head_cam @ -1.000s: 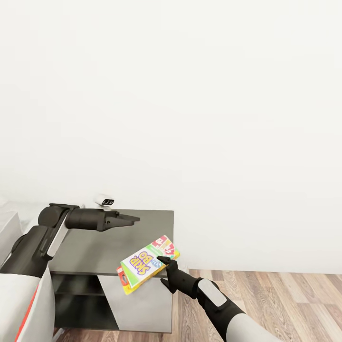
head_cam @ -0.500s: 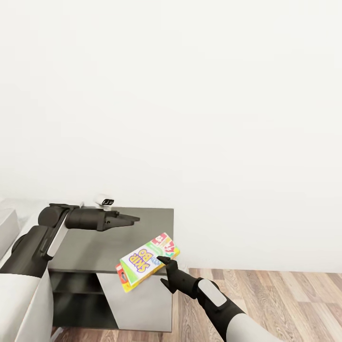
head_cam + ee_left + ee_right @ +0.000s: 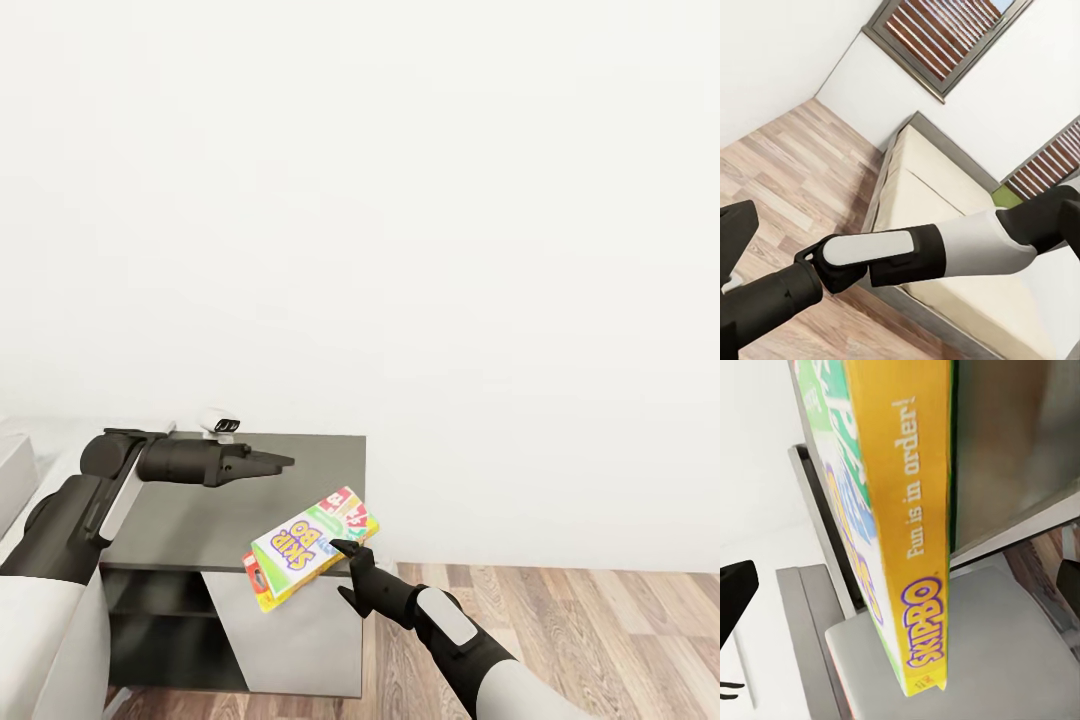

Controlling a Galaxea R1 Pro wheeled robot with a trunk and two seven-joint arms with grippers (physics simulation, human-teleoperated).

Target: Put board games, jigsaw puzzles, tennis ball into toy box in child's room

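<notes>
Now the right gripper (image 3: 345, 563) was open and empty by the SKIP-BO board game (image 3: 310, 547), which lay on the dark-grey table (image 3: 200, 510), over its front edge. Above it, the left gripper (image 3: 282, 462) hung empty, fingers together.

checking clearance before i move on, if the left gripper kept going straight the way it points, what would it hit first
The left gripper points level to the head view's right, above the dark-grey wing of the table. Past its tips the line looks free until the white wall, though depth is hard to judge.

glossy printed cardboard game box (image 3: 305, 548), matt dark-grey table (image 3: 300, 470), wood-plank floor (image 3: 600, 620), plain beige mattress (image 3: 945, 195)
</notes>
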